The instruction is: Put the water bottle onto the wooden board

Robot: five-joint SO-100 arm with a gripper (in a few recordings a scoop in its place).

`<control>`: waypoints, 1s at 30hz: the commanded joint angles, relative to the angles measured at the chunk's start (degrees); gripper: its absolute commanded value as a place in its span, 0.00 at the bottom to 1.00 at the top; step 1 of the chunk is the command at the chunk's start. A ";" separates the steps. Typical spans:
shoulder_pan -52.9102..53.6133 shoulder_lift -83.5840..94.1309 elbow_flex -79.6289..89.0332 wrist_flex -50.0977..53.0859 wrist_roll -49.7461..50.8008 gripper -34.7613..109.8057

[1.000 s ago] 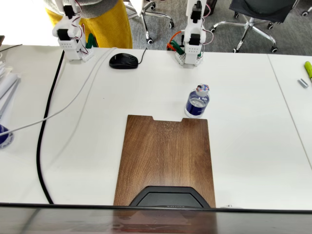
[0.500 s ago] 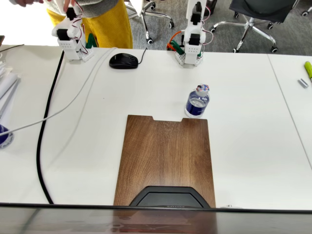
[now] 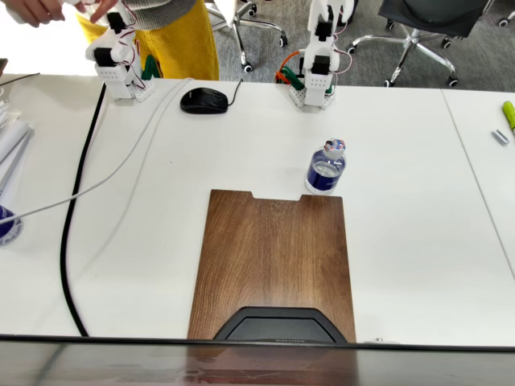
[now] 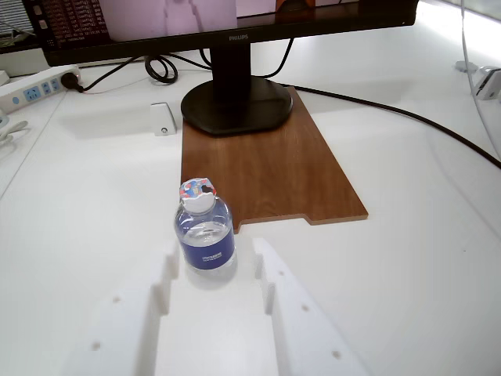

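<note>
Standing just off the wooden board (image 4: 270,168), the water bottle (image 4: 205,229) could tip if the partly open gripper (image 4: 213,278) bumps it.

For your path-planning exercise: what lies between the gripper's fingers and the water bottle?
Nothing: in the wrist view, only bare white table separates the open gripper from the water bottle.

Colours seen on the white table (image 3: 418,241)

Water bottle (image 4: 205,233): clear, blue label band, whitish cap with red and blue specks. Wooden board (image 3: 273,257): dark brown, vertical grain streaks. Gripper (image 4: 211,283): white. Mouse (image 3: 204,100) and monitor base (image 4: 237,105): black. Yellow garment (image 3: 181,40) seen behind.
</note>
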 commanded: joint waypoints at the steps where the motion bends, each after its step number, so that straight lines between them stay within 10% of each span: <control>1: -0.88 0.70 9.40 -6.50 -0.35 0.33; 19: -2.11 0.70 37.62 -44.47 -7.73 0.35; 30: -2.55 -36.65 -23.38 -26.89 5.27 0.39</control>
